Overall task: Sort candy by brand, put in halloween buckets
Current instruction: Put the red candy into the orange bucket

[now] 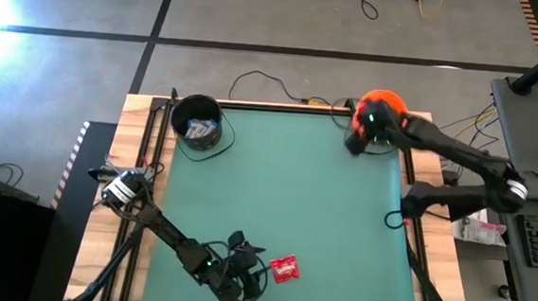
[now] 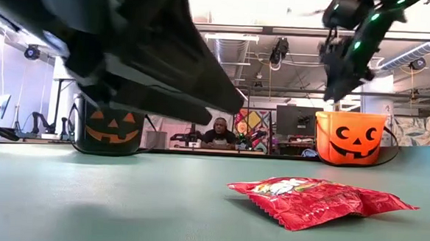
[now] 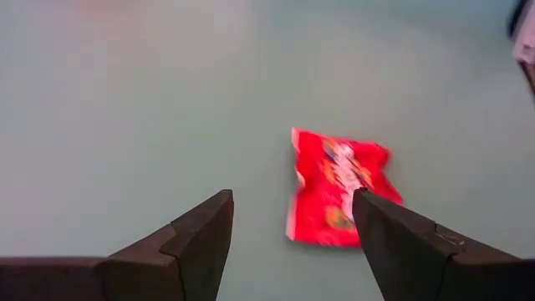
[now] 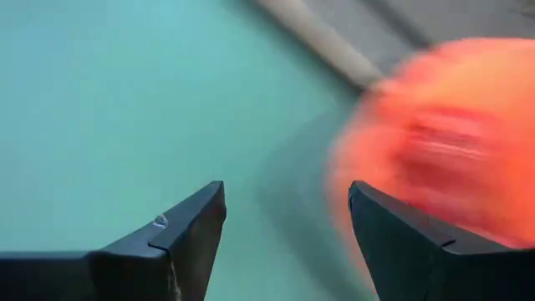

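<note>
One red packet (image 1: 284,267) lies flat on the green surface (image 1: 285,190), lower centre of the high view, the only loose candy you can see there. Your left pincer (image 1: 252,280) sits just beside it at the lower left, fingers spread and empty; the wrist view shows the packet ahead between them, not touched, so this looks like a lineup for the grab. The black bucket (image 1: 198,122) at upper left already holds white-and-blue bars (image 1: 200,127). Your right pincer (image 1: 358,138) is over the orange bucket (image 1: 383,107) at upper right, released, holding nothing, likely leaving after a drop.
</note>
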### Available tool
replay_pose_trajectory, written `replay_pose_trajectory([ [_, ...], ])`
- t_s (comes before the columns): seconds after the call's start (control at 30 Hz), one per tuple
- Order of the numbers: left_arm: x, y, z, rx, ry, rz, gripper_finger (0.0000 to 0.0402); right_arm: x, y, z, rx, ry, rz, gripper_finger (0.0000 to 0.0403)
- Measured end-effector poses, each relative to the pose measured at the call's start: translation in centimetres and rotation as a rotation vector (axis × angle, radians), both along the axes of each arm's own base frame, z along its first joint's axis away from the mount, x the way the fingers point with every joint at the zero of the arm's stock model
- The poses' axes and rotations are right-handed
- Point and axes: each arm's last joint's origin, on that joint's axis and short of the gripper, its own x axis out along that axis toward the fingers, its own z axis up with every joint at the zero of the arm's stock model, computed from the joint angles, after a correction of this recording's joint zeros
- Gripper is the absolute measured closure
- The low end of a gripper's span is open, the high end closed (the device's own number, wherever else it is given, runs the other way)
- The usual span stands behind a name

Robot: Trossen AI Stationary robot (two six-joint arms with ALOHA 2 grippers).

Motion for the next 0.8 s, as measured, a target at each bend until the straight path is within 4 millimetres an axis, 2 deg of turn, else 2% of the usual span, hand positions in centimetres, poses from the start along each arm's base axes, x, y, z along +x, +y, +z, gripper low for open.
replay_pose_trajectory([
  [0.13,0.5,0.8,0.1,0.054,-0.006,0.030,0.0170,0.9,5.9,-1.1,0.144,-0.260,0.395,0.0162],
  [0.27,1.3,1.7,-0.9,0.066,0.045,0.004,0.0170,1.6,12.3,-4.4,0.209,-0.437,0.696,0.0175],
  [0.43,2.0,1.5,-2.8,-0.035,0.114,-0.130,0.0170,1.8,19.1,-8.7,0.247,-0.605,0.890,0.0178],
  [0.53,2.6,0.9,-3.7,-0.062,0.046,-0.184,0.0170,1.6,21.9,-10.1,0.199,-0.619,0.914,0.0175],
  [0.63,3.3,0.5,-4.6,-0.086,-0.037,-0.205,0.0170,1.9,23.6,-10.9,0.175,-0.585,0.880,0.0172],
  [0.8,5.2,2.7,-6.0,-0.043,-0.099,-0.056,0.0170,3.7,26.3,-11.0,0.173,-0.527,0.945,0.0172],
])
